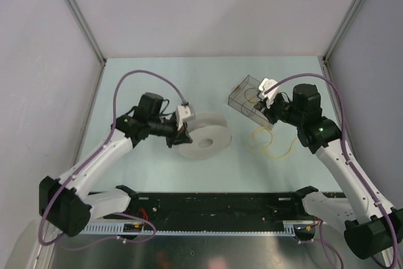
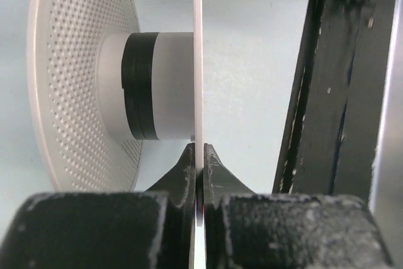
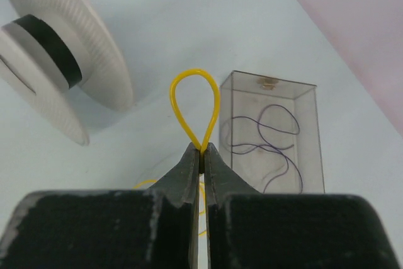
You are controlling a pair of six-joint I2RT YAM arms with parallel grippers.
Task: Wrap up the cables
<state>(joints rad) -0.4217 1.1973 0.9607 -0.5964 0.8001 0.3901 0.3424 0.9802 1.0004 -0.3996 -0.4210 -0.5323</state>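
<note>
From above, you have the left gripper at the left rim of the white spool, which sits near the middle of the pale table. Your right gripper hangs close to the clear box on the right. The yellow cable lies in loose loops on the table just in front of that box (from this height you cannot tell how either claw stands).

On the left wrist camera, the fingers are pressed together on the spool's thin white flange, seen edge-on and running straight up from the tips. Left of it you see the hub, white with a black band, and the perforated flange beyond.

On the right wrist camera, the fingers are pinched tight on the yellow cable, and a small teardrop loop of it stands up past the tips. More of it shows on the table beneath the fingers. Just right of the loop is the clear box, with a thin purple wire curled inside. The spool sits at upper left, well apart from the loop.
</note>
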